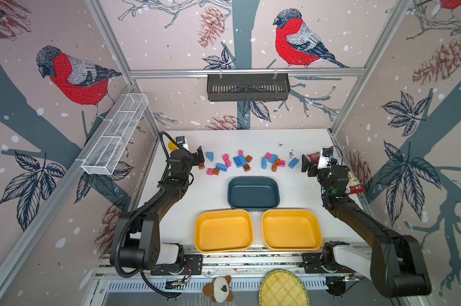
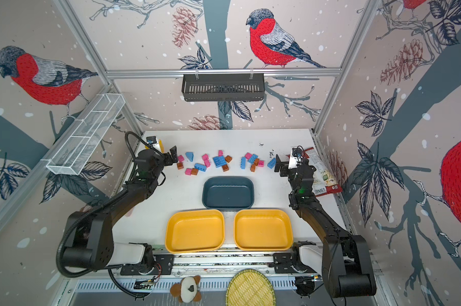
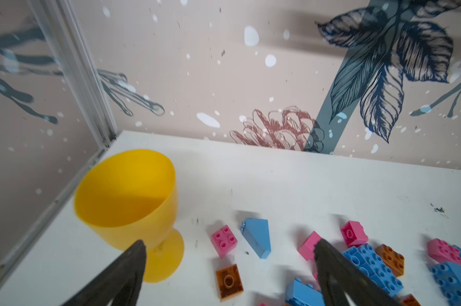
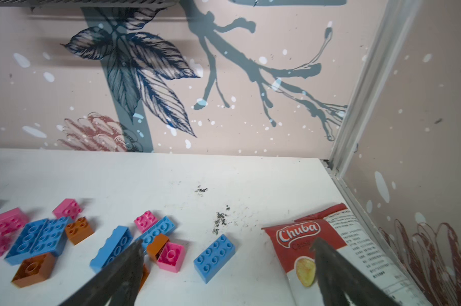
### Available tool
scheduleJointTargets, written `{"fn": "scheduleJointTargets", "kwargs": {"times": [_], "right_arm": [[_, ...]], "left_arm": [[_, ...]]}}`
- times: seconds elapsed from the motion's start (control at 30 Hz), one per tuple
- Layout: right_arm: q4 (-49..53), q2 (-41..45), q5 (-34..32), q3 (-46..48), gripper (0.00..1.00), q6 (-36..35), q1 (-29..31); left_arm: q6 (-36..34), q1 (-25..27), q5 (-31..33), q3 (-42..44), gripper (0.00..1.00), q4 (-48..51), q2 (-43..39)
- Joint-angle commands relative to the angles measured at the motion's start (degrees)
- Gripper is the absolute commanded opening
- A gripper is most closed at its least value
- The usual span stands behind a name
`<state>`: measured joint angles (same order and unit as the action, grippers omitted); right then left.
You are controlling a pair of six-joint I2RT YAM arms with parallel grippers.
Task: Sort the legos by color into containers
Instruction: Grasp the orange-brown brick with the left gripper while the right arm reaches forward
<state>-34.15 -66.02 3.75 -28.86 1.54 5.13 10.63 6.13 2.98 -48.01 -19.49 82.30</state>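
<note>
The white table [image 1: 210, 197] is walled at 9, 12 and 3 o'clock, and a metal rail [image 1: 250, 258] runs along its 6 o'clock edge. The legos [image 1: 240, 161] lie loose in a ragged band from 10 to 2 o'clock, pink, blue and brown mixed, with none in a tray. A bare strip separates them from the 12 o'clock edge. The teal tray [image 1: 253, 194] sits empty at the centre, apart from the band. A yellow tray [image 1: 224, 231] toward 7 o'clock and a second yellow tray [image 1: 291, 230] toward 5 o'clock stand side by side, both empty. There is a narrow gap between them, and their near rims reach the rail. Bare table flanks the teal tray at 9 and at 3 o'clock. The left gripper [image 3: 229, 246] is at the band's 10 o'clock end with its fingers spread wide and holding nothing. A brown brick [image 1: 201, 166] lies just beside it, and a yellow goblet [image 3: 128, 190] stands upright in the corner behind. The right gripper [image 4: 228, 242] is at the 2 o'clock end, also spread wide and empty, near a lone blue brick [image 4: 214, 258]. A red snack bag [image 4: 303, 238] lies flat along the 3 o'clock edge, narrowing the room there.
</note>
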Motion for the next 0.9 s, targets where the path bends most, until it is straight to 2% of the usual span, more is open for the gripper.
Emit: {"fn": "scheduleJointTargets", "kwargs": {"times": [0.0,0.13,0.33,0.43,0.87], "right_arm": [[9.6,-0.9,4.9,-2.9,0.99,-1.0,2.1],[14.4,-3.5,6.4,-6.8,0.99,-1.6,5.7],[17.5,-8.0,9.1,-11.5,1.0,-0.2,10.4],[19.4,-9.6,8.9,-13.6,0.99,0.0,12.2],[22.4,-12.2,11.1,-15.4,0.99,1.1,15.3]], "left_arm": [[4.4,0.1,-4.6,-5.6,0.98,20.3,4.8],[6.0,0.1,-6.9,-10.7,0.95,24.6,11.0],[9.2,0.0,-3.3,-18.0,0.86,30.7,20.9],[10.2,0.0,-4.0,-20.1,0.81,31.3,24.6],[12.1,-0.2,-0.9,-26.1,0.57,32.8,33.2]]}}
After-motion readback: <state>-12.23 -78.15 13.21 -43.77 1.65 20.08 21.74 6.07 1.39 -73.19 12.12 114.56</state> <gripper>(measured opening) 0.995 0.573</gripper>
